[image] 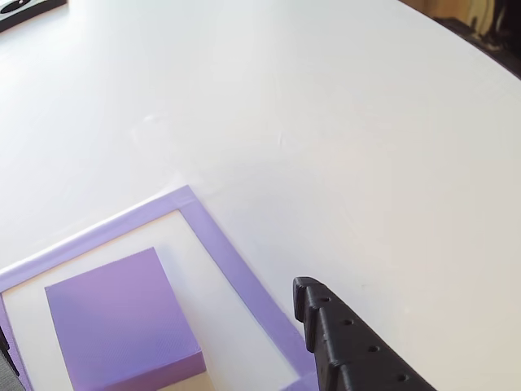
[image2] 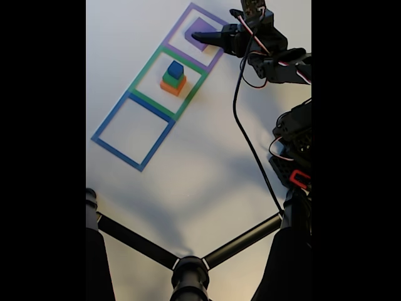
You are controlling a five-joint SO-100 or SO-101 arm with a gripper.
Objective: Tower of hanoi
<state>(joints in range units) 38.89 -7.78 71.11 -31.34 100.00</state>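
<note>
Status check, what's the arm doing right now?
Gripper over purple block, grip unclear. Blue-green-orange stack in green square. Blue square vacant.

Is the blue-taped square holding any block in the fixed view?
No, the blue square encloses bare table, while the stack of blocks stands in the green square and the purple block in the purple square.

Matt purple block on a smooth, glossy white table; black plastic fingers, dimpled.
</note>
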